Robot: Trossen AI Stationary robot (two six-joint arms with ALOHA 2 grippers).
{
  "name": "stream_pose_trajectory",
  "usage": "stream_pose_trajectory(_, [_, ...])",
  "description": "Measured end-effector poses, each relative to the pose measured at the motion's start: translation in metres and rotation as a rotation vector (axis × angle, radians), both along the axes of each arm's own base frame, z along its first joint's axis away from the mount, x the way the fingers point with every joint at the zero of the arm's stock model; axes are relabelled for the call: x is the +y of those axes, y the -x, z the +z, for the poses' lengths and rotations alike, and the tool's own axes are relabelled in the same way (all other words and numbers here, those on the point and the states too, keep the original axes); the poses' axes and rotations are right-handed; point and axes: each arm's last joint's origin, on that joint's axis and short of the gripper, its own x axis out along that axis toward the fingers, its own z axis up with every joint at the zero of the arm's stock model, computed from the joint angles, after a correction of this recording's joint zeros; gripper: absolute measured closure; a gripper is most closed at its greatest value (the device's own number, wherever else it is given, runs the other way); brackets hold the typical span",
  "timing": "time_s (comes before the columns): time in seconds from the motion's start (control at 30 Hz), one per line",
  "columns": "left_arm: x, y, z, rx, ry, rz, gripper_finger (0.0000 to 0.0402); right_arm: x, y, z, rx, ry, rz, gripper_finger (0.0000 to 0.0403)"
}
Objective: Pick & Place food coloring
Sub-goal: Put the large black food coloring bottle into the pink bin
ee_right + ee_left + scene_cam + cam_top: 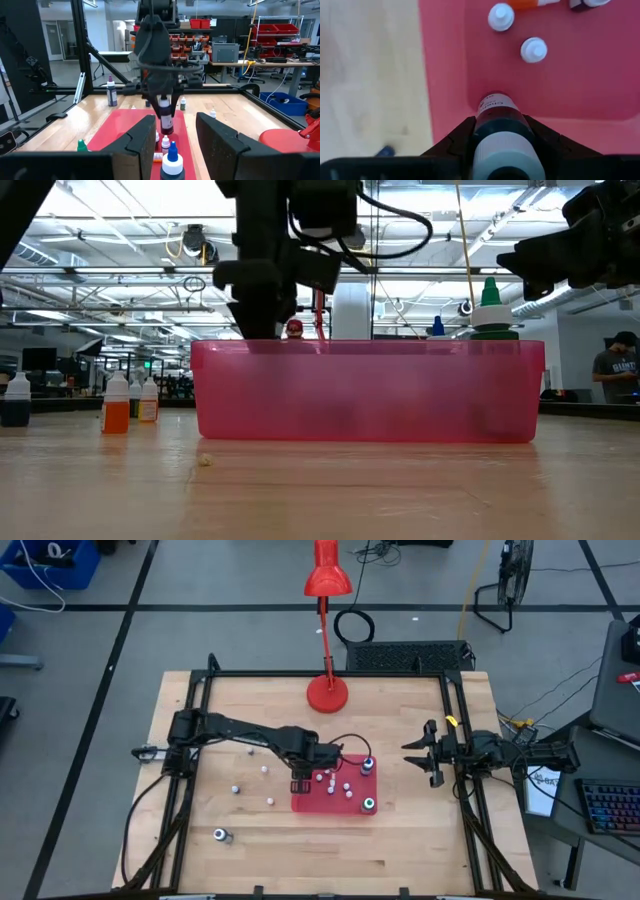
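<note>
The food coloring bottles are spread about. Several tiny white-capped ones [265, 769] stand on the wood left of the red tray [355, 808], and a larger vial [220, 835] stands near the table's near edge. More bottles are in the tray, among them a green-topped and a blue-topped vial. My left gripper [300, 783] hangs over the tray's left end, shut on a dark-filled bottle [497, 117]. My right gripper [420, 755] waits open at the table's right side, apart from everything. My left gripper pinches the dark-filled bottle between its two fingers [462, 135], on the upper body just under the white cap [502, 157]. It comes from above, pointing down. The bottle hangs upright below the fingers, its base [166, 131] low over the tray floor; whether it touches, I cannot tell.
A red desk lamp stands with its base [327, 692] at the table's far edge, behind the tray. Black frame rails [195, 720] run along the left and right sides. In the low view, a few bottles [117, 405] stand left of the tray's translucent wall [370, 395].
</note>
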Motion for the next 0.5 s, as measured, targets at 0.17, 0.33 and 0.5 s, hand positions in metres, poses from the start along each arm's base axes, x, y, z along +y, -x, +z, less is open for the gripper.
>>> stream_pose_trajectory(0.17, [-0.001,-0.008,-0.014,-0.004,0.017,-0.022,0.0264,0.000,0.000,0.000,-0.004,0.000,0.000,0.0273])
stream_pose_trajectory(0.33, [0.001,-0.008,-0.016,-0.012,0.017,-0.009,0.0264,0.000,0.000,0.000,-0.004,0.000,0.000,0.0273])
stream_pose_trajectory(0.5, [0.003,-0.005,-0.011,-0.014,-0.007,0.030,0.0216,0.000,0.000,0.000,-0.003,0.000,0.000,0.0273])
